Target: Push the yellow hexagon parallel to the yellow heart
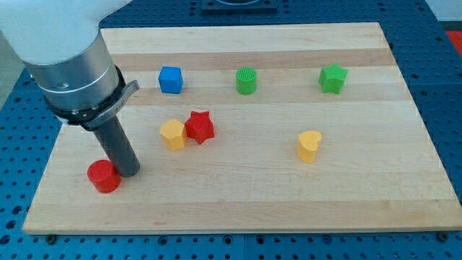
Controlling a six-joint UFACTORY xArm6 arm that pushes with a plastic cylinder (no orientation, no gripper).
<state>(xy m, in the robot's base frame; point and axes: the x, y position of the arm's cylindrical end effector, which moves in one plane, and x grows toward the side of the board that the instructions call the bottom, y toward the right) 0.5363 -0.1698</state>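
The yellow hexagon lies left of the board's middle, touching the red star on its right. The yellow heart lies apart at the view's right of middle, a little lower than the hexagon. My tip rests on the board at the lower left, right beside the red cylinder and to the lower left of the yellow hexagon, with a gap between them.
A blue cube, a green cylinder and a green star stand in a row near the view's top. The wooden board ends close below the red cylinder. The arm's grey body covers the upper left corner.
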